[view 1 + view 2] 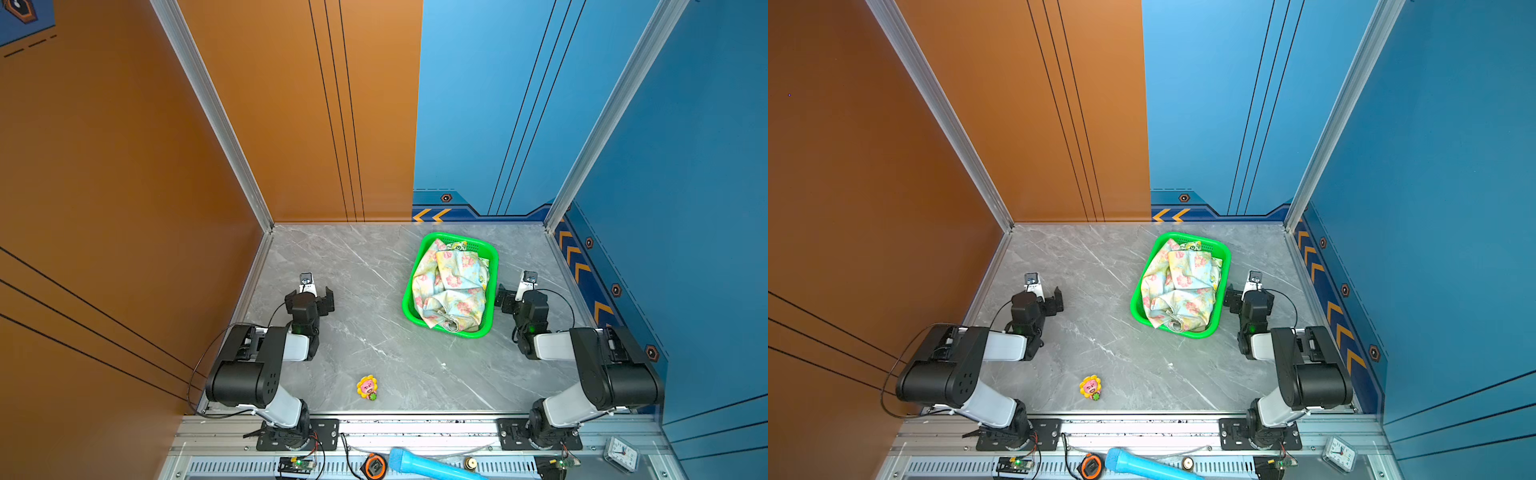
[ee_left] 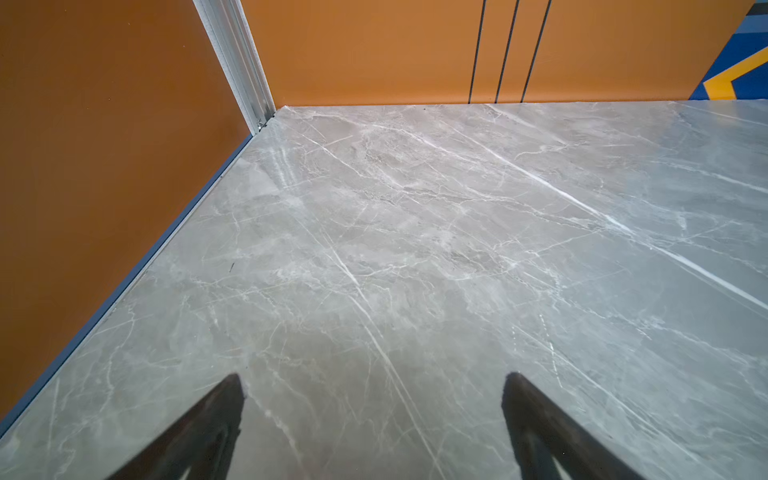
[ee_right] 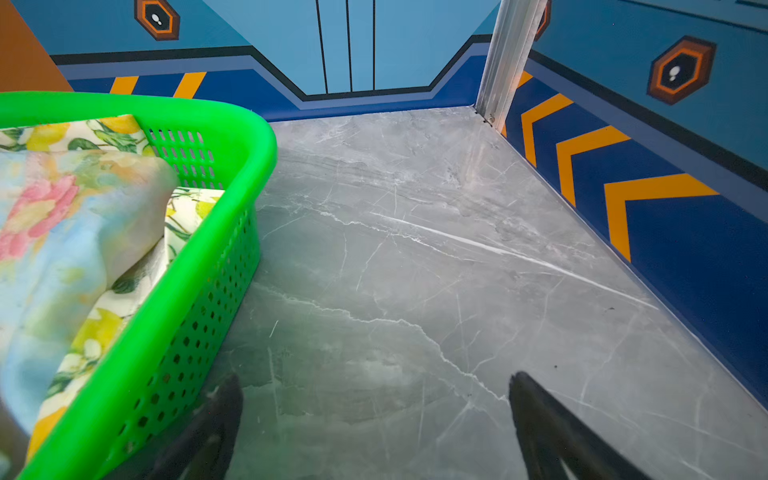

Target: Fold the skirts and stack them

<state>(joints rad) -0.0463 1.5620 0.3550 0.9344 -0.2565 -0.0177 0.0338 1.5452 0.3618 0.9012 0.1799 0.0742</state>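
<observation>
Green mesh basket (image 1: 406, 306) is set on the grey marble surface (image 1: 365, 340), right of centre toward the far side. Inside, the pastel floral skirt (image 1: 451, 286) is bunched on top. The lemon-print skirt (image 3: 124, 291) is seen beneath it, along the far and right walls. At left, the left tool (image 2: 374, 379) is held spread wide over bare surface, nothing gripped. The right tool (image 3: 374, 378) is likewise spread, just right of the basket, nothing gripped. A small flower toy (image 1: 367, 387) is seen by the near edge.

Left arm (image 1: 245, 368), right arm (image 1: 611, 365) folded low; jaws spread wide (both empty).
</observation>
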